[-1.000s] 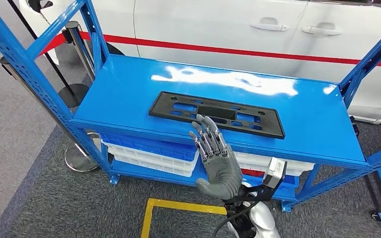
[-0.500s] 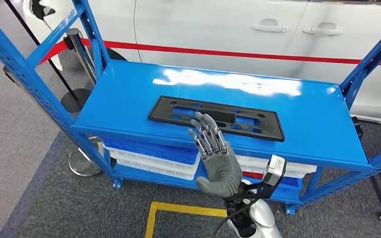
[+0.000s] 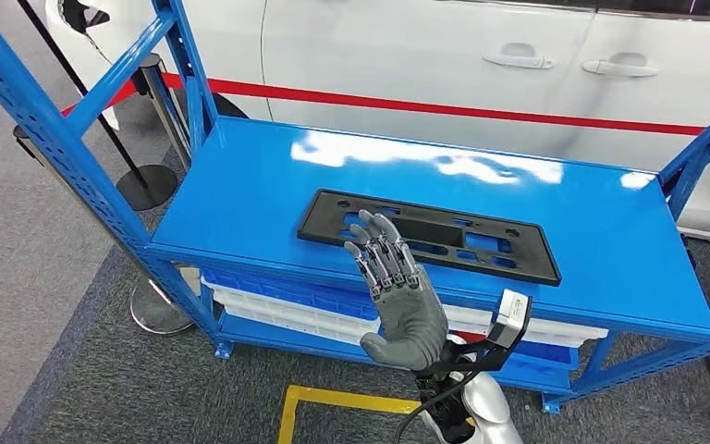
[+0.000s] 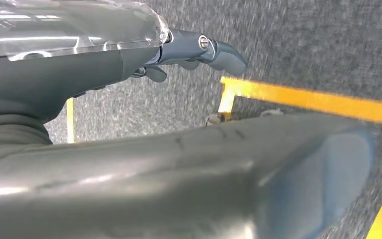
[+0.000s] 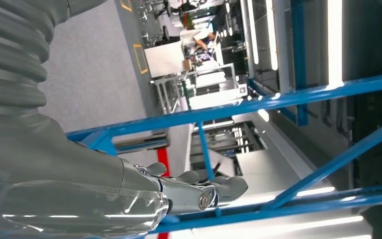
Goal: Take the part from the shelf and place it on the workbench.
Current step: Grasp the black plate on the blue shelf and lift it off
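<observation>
The right hand [image 3: 397,296] is raised, fingers straight and apart, holding nothing.

A blue metal shelf [image 3: 240,185] stands on grey carpet [image 3: 83,388]. A flat black plastic part [image 3: 430,233] lies on its top deck. White crates [image 3: 277,310] sit on the tier below.

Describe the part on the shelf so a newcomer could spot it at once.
Find the blue shelf in front of the white car. On its top deck, near the front edge, lies the part: a flat, long black plate with rectangular cutouts that show the blue through. It is the one black thing on the deck; the right hand is raised in front of it.
</observation>
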